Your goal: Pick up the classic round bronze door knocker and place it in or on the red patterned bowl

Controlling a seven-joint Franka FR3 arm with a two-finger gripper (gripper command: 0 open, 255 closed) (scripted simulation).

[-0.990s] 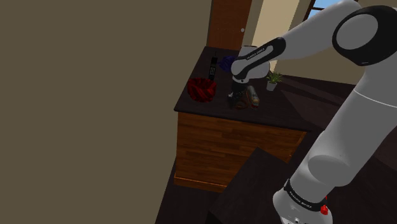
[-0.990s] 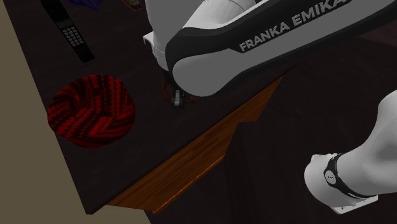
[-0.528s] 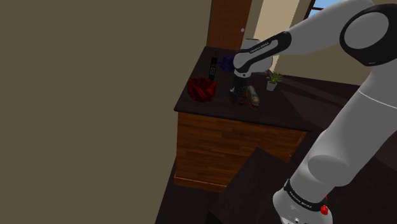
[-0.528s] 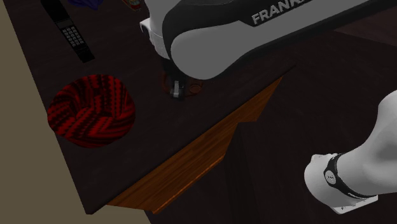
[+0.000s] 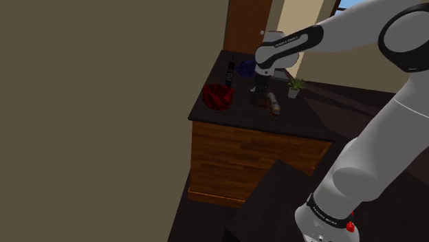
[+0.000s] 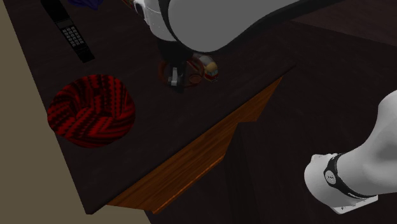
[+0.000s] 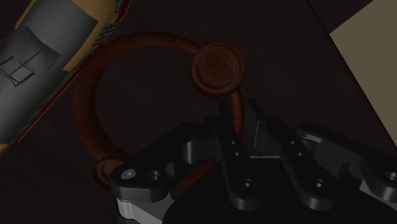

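Countertop (image 6: 140, 153) of dark wood is seen carrying the red patterned bowl (image 6: 92, 110) beside the wall. Near the bowl, at the second exterior view's top centre, the brown ring-shaped door knocker (image 7: 218, 67) is pinched at its rim by the black gripper (image 7: 240, 112).

Landmark: red patterned round bowl (image 5: 218, 96) on the dark wooden cabinet top (image 5: 230, 115). In the shoulder view, the black remote control (image 6: 69, 28) lies behind the bowl. The reddish-brown ring-shaped door knocker (image 7: 79, 102) lies to the bowl's right, apart from it. A grey-and-yellow elongated object (image 7: 44, 51) lies just beside the knocker, on its side away from the bowl. A small green potted plant (image 5: 296, 85) stands farther right.
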